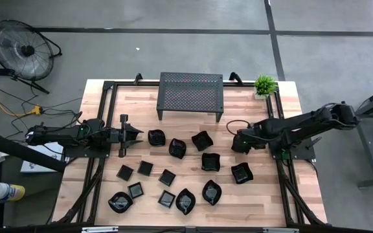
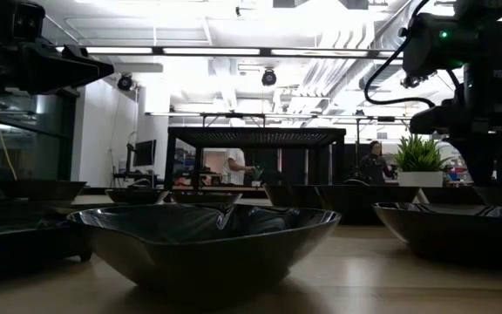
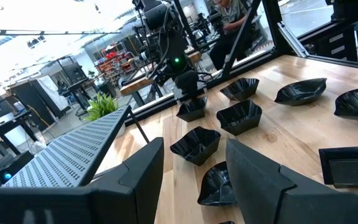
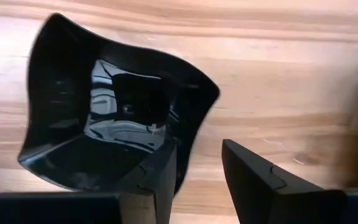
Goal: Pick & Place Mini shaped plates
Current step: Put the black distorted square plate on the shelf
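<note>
Several mini shaped plates, glossy and black, lie scattered on the wooden table (image 1: 290, 194), among them a leaf-shaped one (image 1: 186, 201) and a flat square one (image 1: 146, 168). My right gripper (image 1: 241, 144) points down, open, over a wavy-edged plate (image 4: 98, 106) that rests flat on the wood. One finger (image 4: 160, 174) stands over that plate's rim and the other (image 4: 253, 180) stands outside it. The left wrist view shows the same plate (image 3: 191, 111) under my right gripper (image 3: 188, 93). My left gripper (image 1: 135, 134) waits open and level at the table's left. My right gripper comes at the wavy-edged plate from above with its fingers on either side of one rim edge (image 4: 188, 155). I cannot tell whether a finger touches the rim. The plate lies on the table.
A black perforated rack (image 1: 191, 90) on legs stands at the far middle of the table. A small green plant (image 1: 265, 84) sits at the far right corner. More plates lie close by, one (image 1: 210, 162) to the left of my right gripper and one (image 1: 241, 173) nearer the front.
</note>
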`<control>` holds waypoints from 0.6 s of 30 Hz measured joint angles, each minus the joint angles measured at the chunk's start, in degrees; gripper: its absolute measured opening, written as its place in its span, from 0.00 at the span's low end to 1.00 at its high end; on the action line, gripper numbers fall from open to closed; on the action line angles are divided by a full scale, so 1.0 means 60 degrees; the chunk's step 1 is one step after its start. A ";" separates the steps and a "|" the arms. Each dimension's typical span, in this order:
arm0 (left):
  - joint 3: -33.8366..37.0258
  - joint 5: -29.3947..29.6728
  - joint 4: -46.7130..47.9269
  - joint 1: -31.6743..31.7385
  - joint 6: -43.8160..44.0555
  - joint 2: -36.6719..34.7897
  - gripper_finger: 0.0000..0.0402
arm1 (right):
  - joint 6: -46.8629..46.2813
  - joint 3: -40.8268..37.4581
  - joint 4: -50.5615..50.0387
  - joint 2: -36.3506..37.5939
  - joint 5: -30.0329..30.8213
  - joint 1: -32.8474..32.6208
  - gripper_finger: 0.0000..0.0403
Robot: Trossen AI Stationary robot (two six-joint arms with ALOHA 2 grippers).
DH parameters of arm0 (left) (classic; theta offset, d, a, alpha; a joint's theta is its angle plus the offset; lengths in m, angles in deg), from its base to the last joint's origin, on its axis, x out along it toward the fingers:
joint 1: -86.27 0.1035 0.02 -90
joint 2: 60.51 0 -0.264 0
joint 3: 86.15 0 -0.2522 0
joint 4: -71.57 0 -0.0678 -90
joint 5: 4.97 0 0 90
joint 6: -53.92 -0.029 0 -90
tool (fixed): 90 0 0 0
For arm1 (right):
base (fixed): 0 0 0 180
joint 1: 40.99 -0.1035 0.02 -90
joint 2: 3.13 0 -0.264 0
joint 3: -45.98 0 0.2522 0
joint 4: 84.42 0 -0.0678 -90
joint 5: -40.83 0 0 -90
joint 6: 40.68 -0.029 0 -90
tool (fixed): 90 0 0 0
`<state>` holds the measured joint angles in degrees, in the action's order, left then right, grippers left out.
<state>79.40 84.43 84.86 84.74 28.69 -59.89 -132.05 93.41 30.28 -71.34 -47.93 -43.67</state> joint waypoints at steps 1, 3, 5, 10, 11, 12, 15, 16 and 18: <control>0.0000 0.0000 -0.0001 0.0001 -0.0001 0.0000 0.42 | 0.0008 0.0000 0.0083 -0.0021 0.0002 0.0004 0.31; 0.0000 0.0000 0.0000 0.0000 0.0001 0.0002 0.42 | 0.0009 0.0000 0.0206 -0.0023 0.0001 0.0001 0.31; 0.0000 0.0000 0.0000 0.0001 0.0002 -0.0001 0.42 | 0.0013 0.0000 0.0284 -0.0020 0.0004 0.0000 0.31; 0.0000 0.0000 0.0000 0.0000 0.0001 0.0000 0.42 | -0.0005 0.0000 0.0288 -0.0020 0.0010 0.0001 0.31; 0.0000 0.0000 0.0000 0.0000 0.0000 -0.0002 0.42 | -0.0009 0.0000 0.0290 -0.0020 0.0010 0.0001 0.31; 0.0000 0.0000 0.0000 -0.0002 0.0003 -0.0002 0.42 | -0.0011 0.0000 0.0294 -0.0020 0.0010 0.0000 0.31; 0.0000 0.0000 0.0000 -0.0001 0.0003 0.0001 0.42 | -0.0013 -0.0004 0.0311 -0.0020 0.0010 0.0002 0.31; 0.0000 0.0000 0.0000 0.0002 0.0003 -0.0002 0.42 | -0.0016 -0.0007 0.0314 -0.0020 0.0010 0.0000 0.31; 0.0000 0.0000 0.0000 -0.0002 0.0003 -0.0002 0.42 | -0.0019 -0.0011 0.0314 -0.0020 0.0010 0.0001 0.31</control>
<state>79.40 84.43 84.86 84.73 28.71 -59.91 -132.16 93.35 32.17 -71.46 -47.87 -43.66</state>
